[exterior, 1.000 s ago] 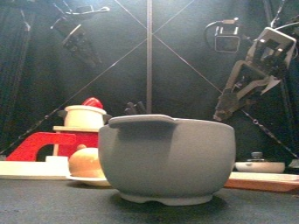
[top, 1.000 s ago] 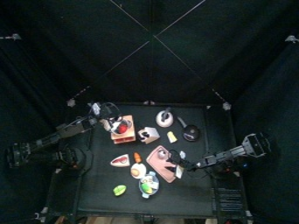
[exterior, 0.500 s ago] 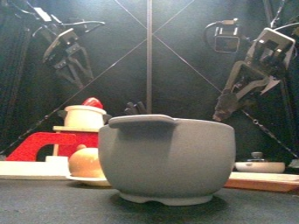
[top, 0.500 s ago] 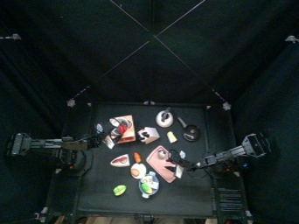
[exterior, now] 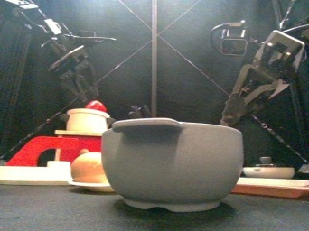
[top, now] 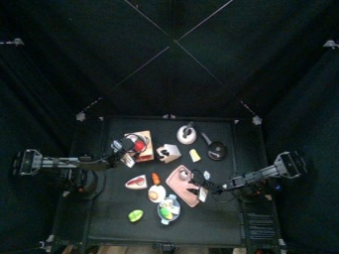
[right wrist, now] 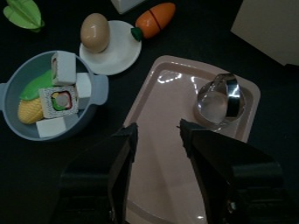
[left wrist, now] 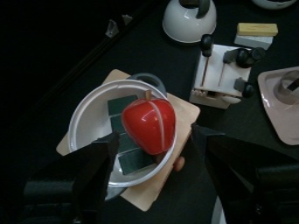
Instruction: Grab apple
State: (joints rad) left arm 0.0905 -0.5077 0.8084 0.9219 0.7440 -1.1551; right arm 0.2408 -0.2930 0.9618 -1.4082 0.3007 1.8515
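Above the table's left side, the left gripper [left wrist: 152, 171] hangs with jaws spread wide, empty, straddling the apple [left wrist: 151, 125], which lies in a white bowl [left wrist: 87, 118] on the tan board [left wrist: 149, 192]. The right gripper [right wrist: 160, 140], jaws parted, hovers over a pink tray [right wrist: 176, 105].

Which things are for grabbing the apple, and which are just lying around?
For the job: shiny dark-red round apple, in the white bowl; left hand, open over it.
Lying about: blue bowl of sushi; beige egg; orange carrot; pink tray; silver metal scoop.
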